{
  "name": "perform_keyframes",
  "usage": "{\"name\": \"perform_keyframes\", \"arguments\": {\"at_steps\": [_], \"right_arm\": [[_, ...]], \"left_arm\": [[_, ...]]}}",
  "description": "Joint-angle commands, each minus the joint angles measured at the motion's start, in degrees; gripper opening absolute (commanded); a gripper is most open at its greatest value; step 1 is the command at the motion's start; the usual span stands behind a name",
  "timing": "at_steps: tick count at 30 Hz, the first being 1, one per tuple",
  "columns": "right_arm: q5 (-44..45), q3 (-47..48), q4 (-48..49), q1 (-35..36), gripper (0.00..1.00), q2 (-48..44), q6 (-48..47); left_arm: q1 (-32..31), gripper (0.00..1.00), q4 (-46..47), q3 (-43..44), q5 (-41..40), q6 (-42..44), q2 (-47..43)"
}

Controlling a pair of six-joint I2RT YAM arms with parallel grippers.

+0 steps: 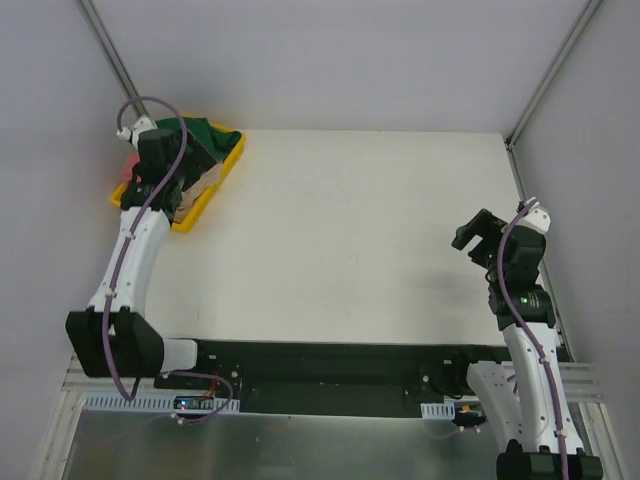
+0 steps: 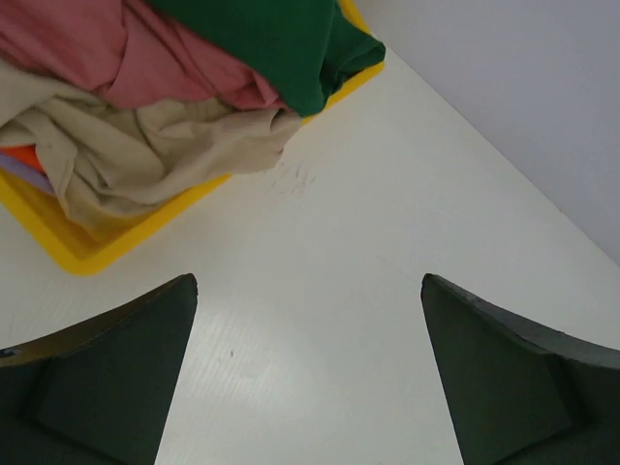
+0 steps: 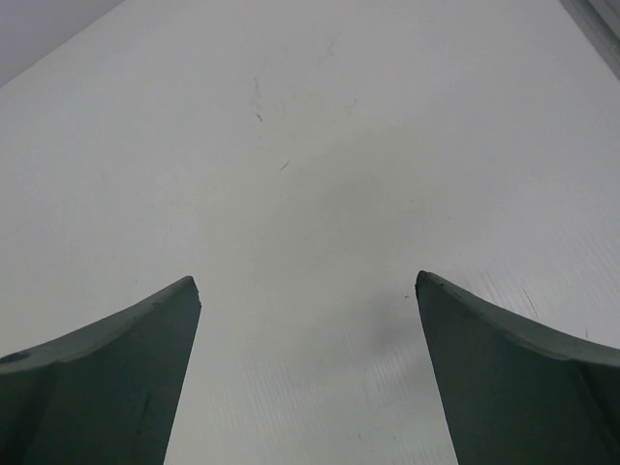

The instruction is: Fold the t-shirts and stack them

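At least five soft cloth short-sleeved t-shirts are lying crumpled together in the shallow yellow plastic tray at the upper left of the overhead view, apparently heaped there as a supply to be drawn from one at a time. The dark green t-shirt is spilling over the tray's far corner, the dusty pink t-shirt is bunching beside it, and the beige t-shirt is draping over the rim toward the white desk. None is folded, so the task looks to be at its very start.

The left tool is hovering near the tray with its fingers spread wide and nothing between them. In its wrist view the pile is sitting at the upper left, ahead of the fingertips and apart from them, with the beige cloth nearest. That pose is likely readying a reach for a first shirt.

The right tool, also gaping wide and holding nothing, is hanging over the desk at the right of the overhead view, well apart from the shirts. It is probably waiting to help spread one out.
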Motion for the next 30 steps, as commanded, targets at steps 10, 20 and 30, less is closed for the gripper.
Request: {"name": "perform_keyframes", "arguments": {"at_steps": [10,20,30], "right_arm": [[-7.3,-4.2,14.7,-0.3,0.96,4.5,-4.8],[-2.3,-0.5,5.8,-0.3,0.96,11.4,-3.2],[-8.4,3.6,0.7,-0.3,0.96,17.3,-5.3]], "left_arm": [[4.9,0.99,-6.9,55.0,-5.5,4.2,47.2],[5.4,0.85,-12.0,71.5,-6.5,7.4,66.2],[5.5,0.14,-12.3,71.6,-6.6,7.9,66.2]]}}
